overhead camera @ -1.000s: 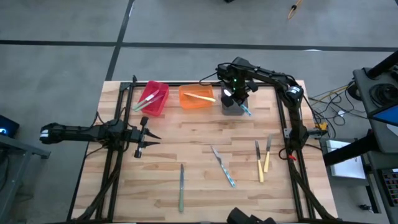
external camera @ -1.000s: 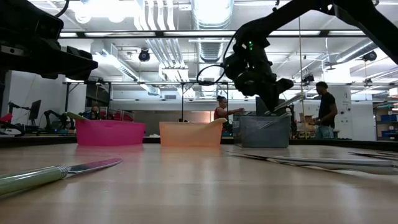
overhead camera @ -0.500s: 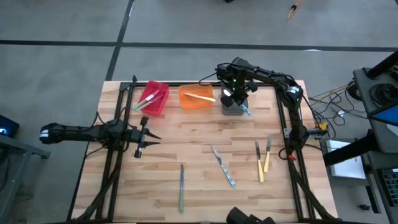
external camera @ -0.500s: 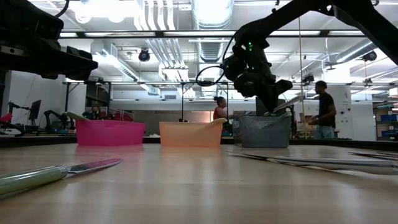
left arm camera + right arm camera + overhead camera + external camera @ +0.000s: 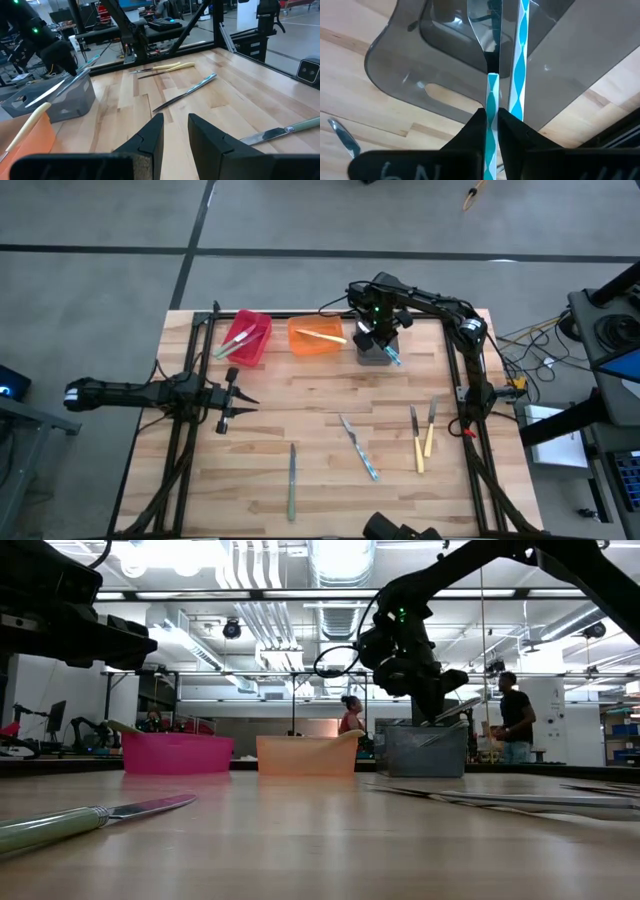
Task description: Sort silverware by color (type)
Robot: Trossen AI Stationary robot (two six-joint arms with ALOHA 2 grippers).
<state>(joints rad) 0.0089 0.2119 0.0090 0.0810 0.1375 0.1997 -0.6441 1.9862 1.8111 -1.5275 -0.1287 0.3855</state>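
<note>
I'm seeing a pale wooden table (image 5: 320,395) inside a big lit workshop, people standing far behind. My right gripper (image 5: 491,120) is pinching a light blue utensil (image 5: 491,107) directly above the grey bin (image 5: 373,356) (another lying inside); orange bin (image 5: 316,340) alongside.

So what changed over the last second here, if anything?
Very little. The right gripper sits over the grey bin with a blue-handled utensil between its fingers, as before; in the low view it has stayed at the same height. In the background, the two people have shifted. The left gripper waits at the table's left side, and the utensils on the table lie where they were.
</note>
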